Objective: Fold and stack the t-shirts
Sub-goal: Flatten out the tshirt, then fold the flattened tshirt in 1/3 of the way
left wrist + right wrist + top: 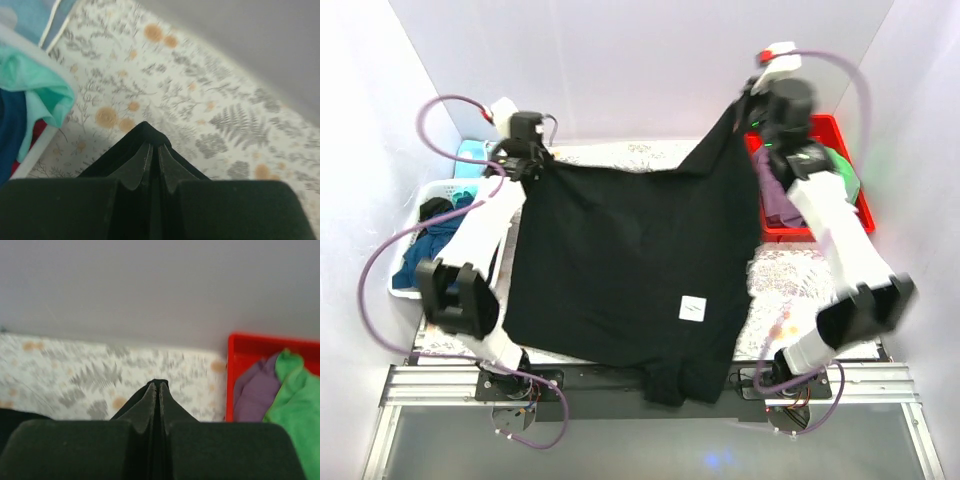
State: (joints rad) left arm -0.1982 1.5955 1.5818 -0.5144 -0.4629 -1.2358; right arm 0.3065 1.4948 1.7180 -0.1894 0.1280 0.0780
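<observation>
A large black t-shirt with a small white square label hangs spread between both arms over the floral table; its lower edge droops past the near table edge. My left gripper is shut on its far left corner, with black cloth peaking past the fingertips. At the far right, held higher, my right gripper is shut on the other corner, and black cloth is pinched between its fingers. More t-shirts, dark blue and teal, lie in the white bin on the left.
A white bin of clothes stands at the left table edge. A red bin at the right holds purple cloth and green cloth. The floral tablecloth runs up to the grey back wall.
</observation>
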